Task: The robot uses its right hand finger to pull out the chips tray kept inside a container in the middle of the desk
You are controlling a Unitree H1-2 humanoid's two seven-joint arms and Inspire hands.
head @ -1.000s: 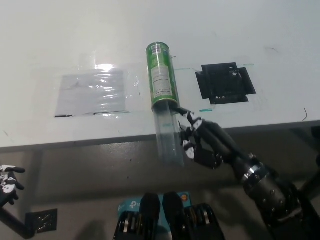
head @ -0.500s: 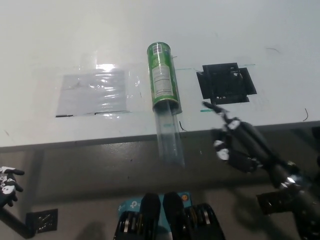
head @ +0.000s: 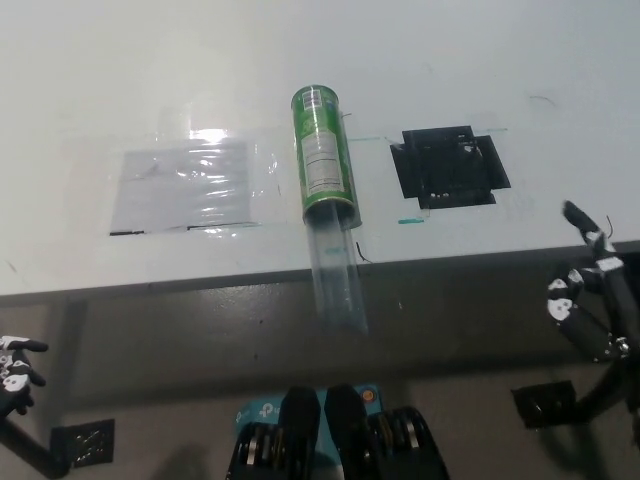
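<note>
A green chips container (head: 324, 154) lies on its side in the middle of the white desk (head: 300, 60), its open end toward the front edge. A clear plastic tray (head: 336, 272) sticks out of that end and overhangs the desk edge. My black right hand (head: 592, 300) is far off at the right edge of the head view, below the desk's front edge, holding nothing, with one finger stretched up and the others curled. My black left hand (head: 16, 366) rests at the lower left, only partly in view.
A clear plastic sheet (head: 185, 183) is taped flat on the desk left of the container. A black square patch (head: 449, 165) lies to its right. A small black block (head: 548, 402) sits on the floor under the right hand.
My right hand has drawn away from the tray, moving right to the picture's edge. The tray stays pulled out over the desk edge.
</note>
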